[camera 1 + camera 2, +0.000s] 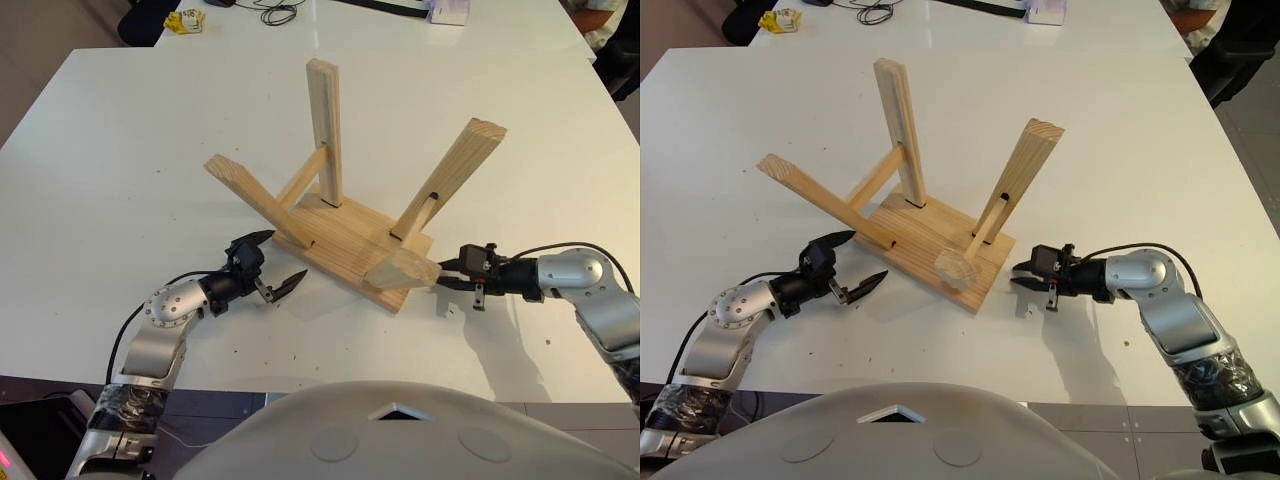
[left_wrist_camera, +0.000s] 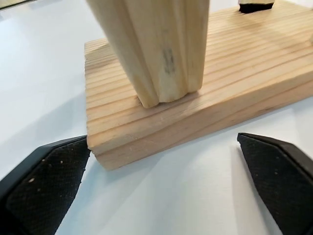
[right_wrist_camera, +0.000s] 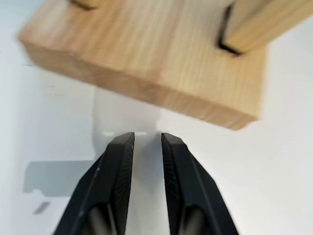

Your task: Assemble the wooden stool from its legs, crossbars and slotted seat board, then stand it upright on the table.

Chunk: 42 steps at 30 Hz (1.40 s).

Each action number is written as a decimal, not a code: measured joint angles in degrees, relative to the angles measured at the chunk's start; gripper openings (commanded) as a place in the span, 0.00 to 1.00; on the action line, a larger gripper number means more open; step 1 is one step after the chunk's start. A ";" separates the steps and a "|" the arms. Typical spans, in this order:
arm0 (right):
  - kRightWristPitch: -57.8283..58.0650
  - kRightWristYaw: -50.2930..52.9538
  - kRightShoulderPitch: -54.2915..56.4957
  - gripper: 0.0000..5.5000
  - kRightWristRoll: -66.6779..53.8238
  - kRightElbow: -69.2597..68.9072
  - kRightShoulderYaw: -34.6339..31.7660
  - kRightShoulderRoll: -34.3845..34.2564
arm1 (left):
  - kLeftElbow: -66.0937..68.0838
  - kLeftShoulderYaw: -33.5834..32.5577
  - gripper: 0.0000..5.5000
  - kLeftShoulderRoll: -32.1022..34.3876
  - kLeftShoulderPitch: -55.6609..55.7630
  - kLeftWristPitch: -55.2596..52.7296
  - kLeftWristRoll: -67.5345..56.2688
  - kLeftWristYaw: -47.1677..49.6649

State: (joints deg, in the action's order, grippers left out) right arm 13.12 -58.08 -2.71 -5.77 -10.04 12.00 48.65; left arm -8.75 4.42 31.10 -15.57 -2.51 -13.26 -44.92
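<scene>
one seat board (image 1: 345, 250) lies flat. four legs stand in it: one upright (image 1: 324, 125), one leaning right (image 1: 458, 172), one leaning left (image 1: 245, 188), and one pointing towards the camera (image 1: 400, 268). two crossbars can be counted: one (image 1: 303, 178) between the left-leaning leg and the upright leg, and one (image 1: 418, 212) below the right-leaning leg. any further crossbars cannot be made out. there are two grippers, the left gripper (image 1: 284, 255) and the right gripper (image 1: 442, 275), each with two fingers, so four fingers in all. two white tables show, the near table (image 1: 120, 150) and the far table (image 1: 350, 18). the far one carries one yellow item (image 1: 185, 21) and one small box (image 1: 448, 10).
</scene>
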 measured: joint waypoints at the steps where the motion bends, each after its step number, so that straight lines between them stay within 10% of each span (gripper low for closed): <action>1: -0.01 0.59 0.91 0.19 0.35 0.82 -0.05 -0.60 | -1.30 -0.16 0.98 0.09 -0.70 -0.99 -0.51 0.00; 22: -4.14 7.49 9.76 0.19 4.64 10.75 -0.20 -9.66 | -15.86 -2.06 0.98 1.70 -5.49 -12.22 -5.20 1.52; 42: 4.43 -2.07 -5.88 0.18 -6.83 -6.06 -12.35 2.06 | -21.04 -9.76 0.87 2.00 -7.48 -22.77 -14.13 5.38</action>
State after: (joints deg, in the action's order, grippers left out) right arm 17.55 -60.15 -8.60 -12.60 -16.09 -0.35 50.70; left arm -29.79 -5.34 33.11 -23.05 -25.28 -27.38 -39.55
